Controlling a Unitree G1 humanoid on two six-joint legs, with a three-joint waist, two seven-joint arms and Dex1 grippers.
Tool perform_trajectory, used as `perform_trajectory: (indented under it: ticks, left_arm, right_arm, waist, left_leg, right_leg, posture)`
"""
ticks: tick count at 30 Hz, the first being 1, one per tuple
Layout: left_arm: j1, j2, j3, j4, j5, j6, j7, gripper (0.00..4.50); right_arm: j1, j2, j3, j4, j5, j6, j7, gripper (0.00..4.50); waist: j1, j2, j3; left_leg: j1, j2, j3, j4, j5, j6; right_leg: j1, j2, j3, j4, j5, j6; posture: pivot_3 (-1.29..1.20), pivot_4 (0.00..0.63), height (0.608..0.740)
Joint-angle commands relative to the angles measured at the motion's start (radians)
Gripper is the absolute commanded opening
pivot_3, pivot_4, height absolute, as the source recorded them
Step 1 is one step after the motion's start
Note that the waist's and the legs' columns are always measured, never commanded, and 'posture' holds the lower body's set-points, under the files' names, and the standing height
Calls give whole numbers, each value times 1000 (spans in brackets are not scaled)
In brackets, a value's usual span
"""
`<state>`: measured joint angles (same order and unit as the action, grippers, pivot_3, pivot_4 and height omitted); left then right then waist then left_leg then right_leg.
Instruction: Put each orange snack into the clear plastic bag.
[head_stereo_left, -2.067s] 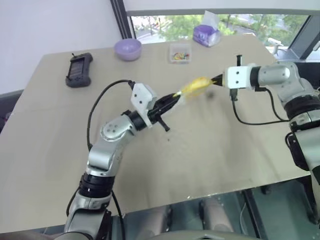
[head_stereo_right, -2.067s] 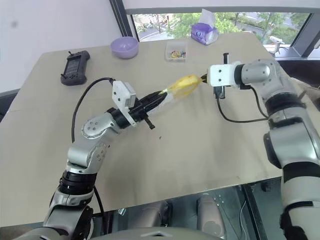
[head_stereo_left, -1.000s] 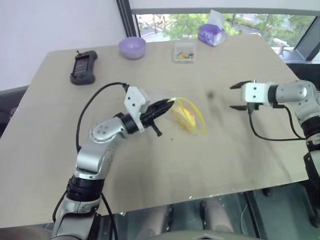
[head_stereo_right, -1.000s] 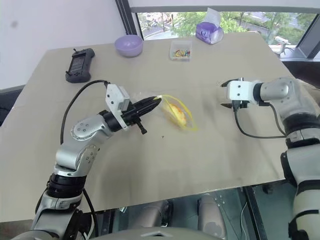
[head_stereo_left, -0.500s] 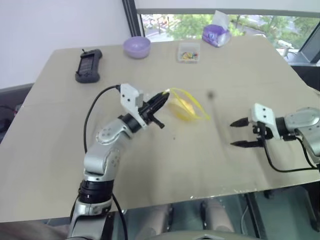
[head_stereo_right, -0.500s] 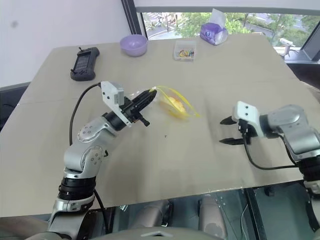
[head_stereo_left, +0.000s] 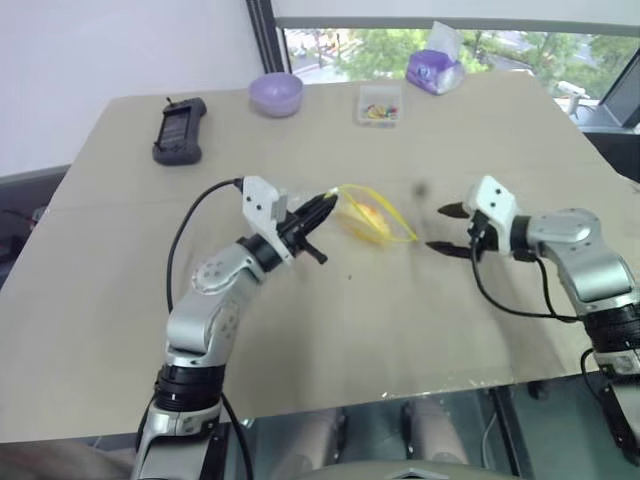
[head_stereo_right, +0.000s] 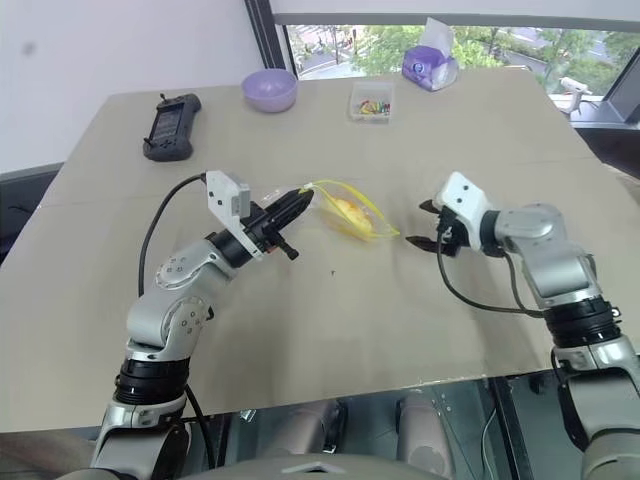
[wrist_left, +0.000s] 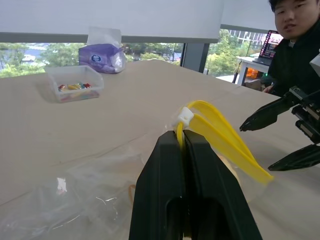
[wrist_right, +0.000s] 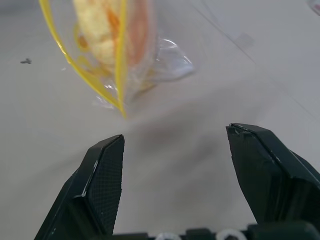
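The clear plastic bag (head_stereo_left: 375, 220) lies at mid-table with its yellow seal strip (wrist_left: 220, 135) lifted. My left gripper (head_stereo_left: 322, 208) is shut on one end of that strip, beside the white slider. The orange snack (wrist_right: 102, 25) sits inside the bag, seen through the plastic. My right gripper (head_stereo_left: 441, 228) hovers open just to the right of the bag's far end, its fingers apart with nothing between them, pointing at the bag. In the right wrist view the right gripper (wrist_right: 170, 145) stands a short way from the bag's corner without touching it.
Along the table's far edge stand a purple bowl (head_stereo_left: 276, 93), a black handheld device (head_stereo_left: 180, 128), a small clear box of colourful bits (head_stereo_left: 380, 103) and a purple tissue pack (head_stereo_left: 435, 68). A person in black (wrist_left: 300, 55) sits beyond the table's right side.
My right gripper, now open, has swung from the right front of the table back in towards the bag's right end. The left gripper keeps its hold on the strip.
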<state>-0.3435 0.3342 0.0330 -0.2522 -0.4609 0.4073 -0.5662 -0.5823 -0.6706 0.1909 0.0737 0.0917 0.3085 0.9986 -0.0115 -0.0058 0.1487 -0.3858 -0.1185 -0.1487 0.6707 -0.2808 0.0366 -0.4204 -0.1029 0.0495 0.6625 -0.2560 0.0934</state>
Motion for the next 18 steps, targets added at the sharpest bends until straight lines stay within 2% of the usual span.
perform_trajectory:
  ticks: [1, 9, 12, 16, 18]
  left_arm:
    - [-16, 6, 13, -15, -2, -17, -5, 0]
    - [-12, 6, 12, -16, 0, -18, -4, 0]
    - [-12, 5, 12, -15, 2, -19, -3, 0]
    - [-13, 4, 14, -12, 7, -22, -1, 0]
    - [-13, 4, 14, -9, 9, -24, -1, 0]
  right_arm:
    - [-15, 18, 14, -25, -22, -31, -9, 3597]
    - [-37, 66, 15, -32, -24, -16, -22, 3597]
    - [-45, 74, 6, -33, -11, -7, -21, 2781]
    - [-47, 75, 6, -40, -1, -1, -11, 841]
    - [-46, 72, 9, -45, 4, 2, -3, 27]
  waist:
    - [-1, 0, 0]
    - [-1, 0, 0]
    - [-1, 0, 0]
    - [-1, 0, 0]
    - [-1, 0, 0]
  left_leg:
    - [0, 0, 0, 0, 0, 0]
    - [0, 0, 0, 0, 0, 0]
    - [0, 0, 0, 0, 0, 0]
    - [0, 0, 0, 0, 0, 0]
    - [0, 0, 0, 0, 0, 0]
  right_leg:
    - [0, 0, 0, 0, 0, 0]
    - [0, 0, 0, 0, 0, 0]
    - [0, 0, 0, 0, 0, 0]
    - [0, 0, 0, 0, 0, 0]
    - [0, 0, 0, 0, 0, 0]
  posture:
    - [0, 150, 736]
    - [0, 150, 736]
    - [0, 150, 736]
    - [0, 150, 736]
    - [0, 150, 736]
